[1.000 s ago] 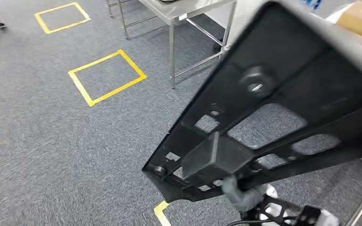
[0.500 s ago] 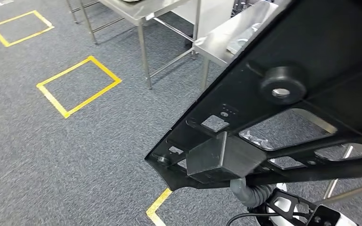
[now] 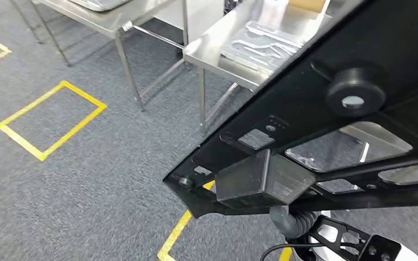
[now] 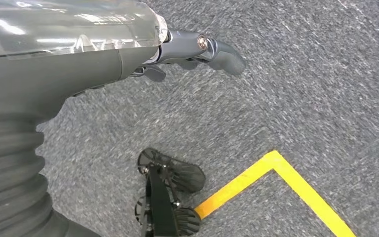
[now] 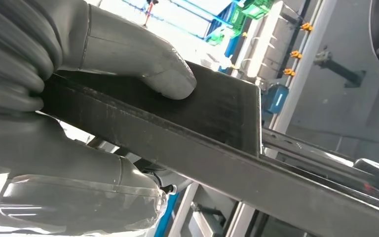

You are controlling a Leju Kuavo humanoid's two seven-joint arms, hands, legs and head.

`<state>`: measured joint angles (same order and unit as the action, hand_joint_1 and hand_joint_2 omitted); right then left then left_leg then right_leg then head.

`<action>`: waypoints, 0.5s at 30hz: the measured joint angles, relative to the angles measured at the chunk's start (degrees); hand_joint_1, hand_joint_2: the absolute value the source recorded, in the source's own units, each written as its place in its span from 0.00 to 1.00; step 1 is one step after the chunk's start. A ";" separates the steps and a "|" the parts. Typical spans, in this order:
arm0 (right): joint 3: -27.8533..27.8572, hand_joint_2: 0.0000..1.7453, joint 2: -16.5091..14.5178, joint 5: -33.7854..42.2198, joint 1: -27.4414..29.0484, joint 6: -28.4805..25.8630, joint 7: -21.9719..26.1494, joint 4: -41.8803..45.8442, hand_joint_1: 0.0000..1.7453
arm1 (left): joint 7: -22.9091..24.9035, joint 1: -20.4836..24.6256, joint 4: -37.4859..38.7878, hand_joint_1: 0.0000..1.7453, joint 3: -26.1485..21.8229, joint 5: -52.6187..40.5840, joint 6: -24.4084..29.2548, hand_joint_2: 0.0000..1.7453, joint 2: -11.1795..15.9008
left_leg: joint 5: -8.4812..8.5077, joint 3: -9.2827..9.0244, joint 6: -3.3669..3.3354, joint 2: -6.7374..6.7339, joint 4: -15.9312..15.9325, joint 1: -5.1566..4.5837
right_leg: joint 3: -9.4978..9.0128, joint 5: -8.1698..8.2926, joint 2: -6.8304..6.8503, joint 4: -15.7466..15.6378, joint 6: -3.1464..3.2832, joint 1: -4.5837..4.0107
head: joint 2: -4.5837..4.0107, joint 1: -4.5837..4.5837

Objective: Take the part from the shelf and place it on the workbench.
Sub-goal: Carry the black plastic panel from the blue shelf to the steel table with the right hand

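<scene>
My right hand [image 5: 79,98] clamping the part [image 3: 326,125], flat black plastic frame with cut-out windows, round knob, left hand [image 4: 128,54] empty, fingers loosely apart

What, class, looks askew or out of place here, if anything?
Nothing looks damaged or spilled. The black part is held tilted and takes up much of the head view; the right hand grips its edge, thumb pressed on top. The left hand hangs over the carpet, holding nothing. Metal pieces lie on the steel table.

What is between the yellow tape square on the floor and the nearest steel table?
Only bare grey carpet lies between the yellow tape square and the steel table, seen in the head view.
</scene>
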<state>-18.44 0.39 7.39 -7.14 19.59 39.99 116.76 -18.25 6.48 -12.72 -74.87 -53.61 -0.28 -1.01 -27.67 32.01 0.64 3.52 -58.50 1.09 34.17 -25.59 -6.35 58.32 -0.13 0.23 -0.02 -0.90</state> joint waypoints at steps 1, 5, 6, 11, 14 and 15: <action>0.07 1.00 0.00 -0.01 0.00 0.01 -0.01 0.00 1.00 | -0.01 0.08 0.00 0.00 -0.02 0.00 0.00 1.00 -0.02 | 0.17 0.00 -0.42 -0.54 0.08 0.02 | 0.15 0.14 -0.46 -0.12 -0.39 0.05 | 0.00 0.00; 0.38 1.00 0.02 0.00 -0.49 0.08 0.01 -0.12 1.00 | -0.16 0.29 0.00 0.00 -0.07 0.14 0.00 1.00 -0.03 | 0.82 -0.17 -1.84 -3.01 0.97 0.10 | 3.02 -3.46 4.02 5.65 -1.57 0.04 | 0.00 0.02; 0.39 1.00 0.02 0.01 -0.73 0.11 0.01 -0.26 1.00 | -0.23 0.14 0.00 0.00 -0.12 0.24 0.00 1.00 -0.02 | 0.81 -0.13 -1.97 -3.67 1.00 0.01 | 4.89 -5.36 5.21 9.45 -1.79 0.11 | 0.00 0.02; 0.37 1.00 0.04 0.70 -1.82 0.17 -0.01 -1.69 1.00 | -0.70 -0.11 0.00 0.00 -0.73 1.11 -0.17 1.00 0.03 | 0.50 -0.31 -1.87 -7.02 0.95 -0.26 | 4.76 -3.28 7.04 9.69 -1.70 0.25 | 0.00 0.02; 0.36 1.00 0.11 1.62 -3.22 0.03 0.01 -2.58 1.00 | -1.22 -0.12 0.00 0.00 -1.18 1.76 -0.45 1.00 0.02 | 0.11 -0.70 -1.23 -8.48 0.91 -0.62 | -0.20 -0.17 10.14 0.01 -0.51 -0.56 | 0.00 0.02; 0.36 1.00 0.18 1.91 -3.55 -0.02 0.01 -2.90 1.00 | -1.30 -0.12 0.00 0.00 -1.28 1.97 -0.57 1.00 0.01 | 0.02 -0.78 -0.93 -8.95 0.94 -0.71 | -0.37 -0.25 10.29 -0.61 -0.19 -0.80 | 0.00 0.02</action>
<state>-18.08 0.56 9.30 -10.68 19.58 39.99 113.86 -19.55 6.36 -12.72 -76.15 -51.64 -0.85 -1.01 -27.65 31.24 -0.29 -5.43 -57.56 0.38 33.80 -25.84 3.94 57.71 -0.32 -0.57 -0.02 -0.87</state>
